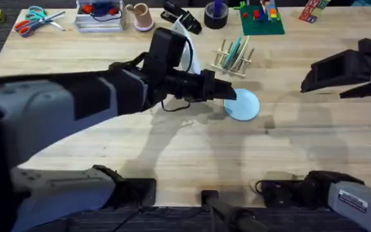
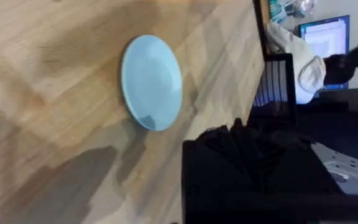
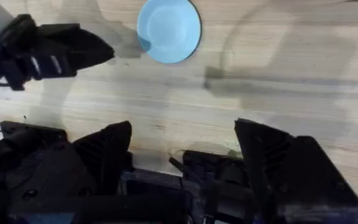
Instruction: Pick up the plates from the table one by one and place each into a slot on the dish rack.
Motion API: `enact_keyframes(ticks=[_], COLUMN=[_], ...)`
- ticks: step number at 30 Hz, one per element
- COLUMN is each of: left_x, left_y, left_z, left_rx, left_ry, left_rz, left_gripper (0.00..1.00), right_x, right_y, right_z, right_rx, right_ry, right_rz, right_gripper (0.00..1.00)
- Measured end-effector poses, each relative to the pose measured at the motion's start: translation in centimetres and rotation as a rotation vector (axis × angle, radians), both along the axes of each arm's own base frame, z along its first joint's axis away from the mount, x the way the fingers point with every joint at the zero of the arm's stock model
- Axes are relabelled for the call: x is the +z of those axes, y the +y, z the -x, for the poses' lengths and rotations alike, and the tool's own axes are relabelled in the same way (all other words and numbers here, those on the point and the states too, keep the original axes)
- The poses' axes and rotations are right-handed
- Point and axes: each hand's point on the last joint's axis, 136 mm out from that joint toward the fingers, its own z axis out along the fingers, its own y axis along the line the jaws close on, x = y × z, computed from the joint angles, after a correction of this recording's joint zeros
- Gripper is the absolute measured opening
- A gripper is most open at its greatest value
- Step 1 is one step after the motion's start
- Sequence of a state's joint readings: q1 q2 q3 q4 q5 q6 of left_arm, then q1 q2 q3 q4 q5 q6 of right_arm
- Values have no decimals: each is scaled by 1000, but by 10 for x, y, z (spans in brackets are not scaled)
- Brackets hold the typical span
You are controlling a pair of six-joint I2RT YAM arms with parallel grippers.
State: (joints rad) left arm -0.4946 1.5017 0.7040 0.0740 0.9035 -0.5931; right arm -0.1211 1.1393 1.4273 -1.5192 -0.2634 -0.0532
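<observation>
My left gripper point(image 1: 229, 94), shut and empty, hovers beside the blue plate point(image 1: 243, 105) (flat, so fingers may slip).

Smooth, faintly glossy light blue plate point(image 2: 151, 81), matt planked wood table point(image 1: 172, 148), pale wooden dish rack point(image 1: 232, 57)

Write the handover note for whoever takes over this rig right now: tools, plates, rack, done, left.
Left tool: reached across the middle, low beside the small round light blue plate, not holding it; it is shut.
Right tool: open, empty, raised at the right side of the light wood plank table.
Small wooden dowel dish rack: already holds plates on edge, a teal one among them.
Done: the racked plates.
Left: the blue plate, lying flat on the table just in front of the rack, needs picking up and slotting.
</observation>
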Motion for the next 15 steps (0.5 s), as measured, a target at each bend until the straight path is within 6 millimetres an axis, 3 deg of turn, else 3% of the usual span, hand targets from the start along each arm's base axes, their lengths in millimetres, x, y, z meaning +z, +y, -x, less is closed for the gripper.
enact_keyframes(ticks=[15], left_x=[-46], left_y=[-8], left_z=[-8], left_rx=[-8], left_ry=[52], left_rz=[-34], left_gripper=[42], right_x=[0], right_y=[0], right_z=[0], right_rx=[0], right_ry=[0], right_rz=[0], right_gripper=[995])
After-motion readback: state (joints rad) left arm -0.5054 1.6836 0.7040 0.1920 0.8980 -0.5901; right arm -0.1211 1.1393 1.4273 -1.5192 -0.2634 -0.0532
